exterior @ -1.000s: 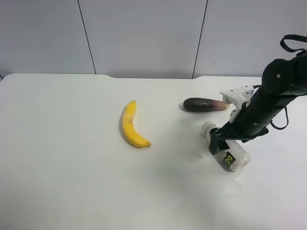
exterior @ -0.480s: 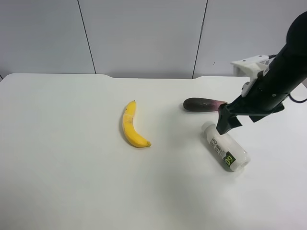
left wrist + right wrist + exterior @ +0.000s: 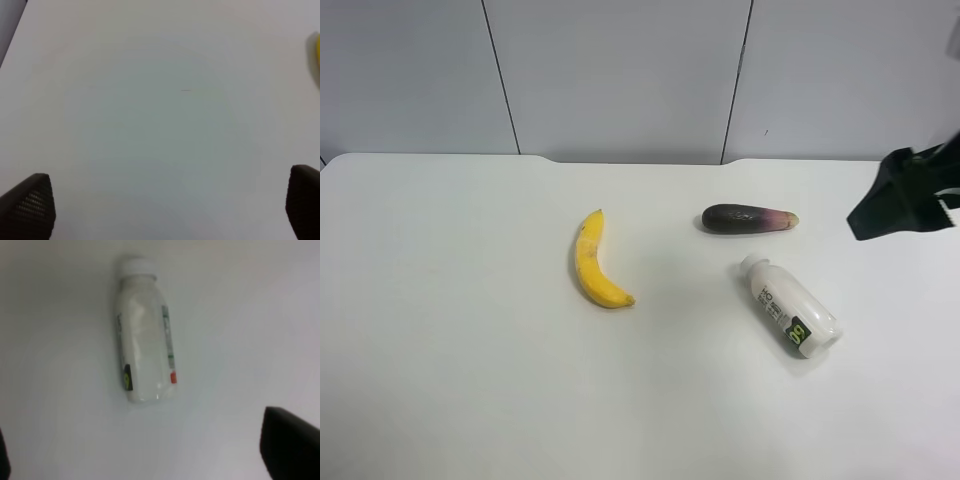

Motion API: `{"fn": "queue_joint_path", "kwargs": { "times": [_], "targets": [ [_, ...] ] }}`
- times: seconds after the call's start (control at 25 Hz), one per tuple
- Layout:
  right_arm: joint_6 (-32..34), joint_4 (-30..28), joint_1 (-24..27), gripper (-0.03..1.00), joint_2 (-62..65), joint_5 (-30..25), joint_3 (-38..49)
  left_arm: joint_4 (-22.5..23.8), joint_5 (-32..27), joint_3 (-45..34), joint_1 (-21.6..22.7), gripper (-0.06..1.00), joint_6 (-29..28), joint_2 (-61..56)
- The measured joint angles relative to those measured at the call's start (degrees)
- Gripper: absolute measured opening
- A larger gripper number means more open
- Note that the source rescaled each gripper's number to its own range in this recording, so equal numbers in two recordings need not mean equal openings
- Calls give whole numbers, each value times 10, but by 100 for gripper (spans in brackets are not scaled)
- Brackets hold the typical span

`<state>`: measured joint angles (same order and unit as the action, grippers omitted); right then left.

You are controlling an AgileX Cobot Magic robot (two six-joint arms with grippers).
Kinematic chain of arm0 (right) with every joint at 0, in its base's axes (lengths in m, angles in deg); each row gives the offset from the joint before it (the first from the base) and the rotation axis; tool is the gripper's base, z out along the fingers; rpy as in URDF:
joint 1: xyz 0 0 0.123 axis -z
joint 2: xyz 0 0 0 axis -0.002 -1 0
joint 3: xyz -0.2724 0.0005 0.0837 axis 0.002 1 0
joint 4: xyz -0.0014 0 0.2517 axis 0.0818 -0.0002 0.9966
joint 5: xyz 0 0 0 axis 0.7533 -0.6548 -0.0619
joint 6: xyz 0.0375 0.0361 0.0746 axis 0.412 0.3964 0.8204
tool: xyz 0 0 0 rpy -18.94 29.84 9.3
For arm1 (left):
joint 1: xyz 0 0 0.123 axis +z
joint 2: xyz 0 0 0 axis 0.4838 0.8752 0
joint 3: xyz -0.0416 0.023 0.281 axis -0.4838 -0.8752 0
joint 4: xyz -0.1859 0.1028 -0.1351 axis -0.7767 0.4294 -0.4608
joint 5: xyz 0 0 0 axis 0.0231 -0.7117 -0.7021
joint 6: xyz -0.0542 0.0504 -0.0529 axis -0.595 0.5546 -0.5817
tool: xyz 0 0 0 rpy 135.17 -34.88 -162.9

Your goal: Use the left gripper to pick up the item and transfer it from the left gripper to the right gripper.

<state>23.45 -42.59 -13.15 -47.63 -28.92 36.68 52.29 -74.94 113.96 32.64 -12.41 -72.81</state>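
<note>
Bottle of white plastic [image 3: 790, 318] lies on its side on my white table [image 3: 470, 380], near the dark purple eggplant [image 3: 748, 218]; both my jaws are spread apart, empty, touching nothing.

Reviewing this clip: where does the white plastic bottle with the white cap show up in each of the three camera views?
Exterior high: the white plastic bottle lies on its side on the white table, right of centre, below the dark purple eggplant.
Right wrist: it fills the upper middle, cap away from the camera.
Left wrist: not in view.
Shared landmark: the bottle's black-and-green label patch, seen in both the exterior and right wrist views.
</note>
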Motion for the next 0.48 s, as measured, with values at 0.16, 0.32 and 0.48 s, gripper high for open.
{"fn": "queue_joint_path", "kwargs": {
  "times": [0.16,0.32,0.48],
  "targets": [
    [11,0,0,100,98,-43,0,0,0,0,0,84,0,0],
    [20,0,0,100,197,-53,26,0,0,0,0,84,0,0],
    [37,0,0,100,296,-49,95,0,0,0,0,84,0,0]
  ]
}}
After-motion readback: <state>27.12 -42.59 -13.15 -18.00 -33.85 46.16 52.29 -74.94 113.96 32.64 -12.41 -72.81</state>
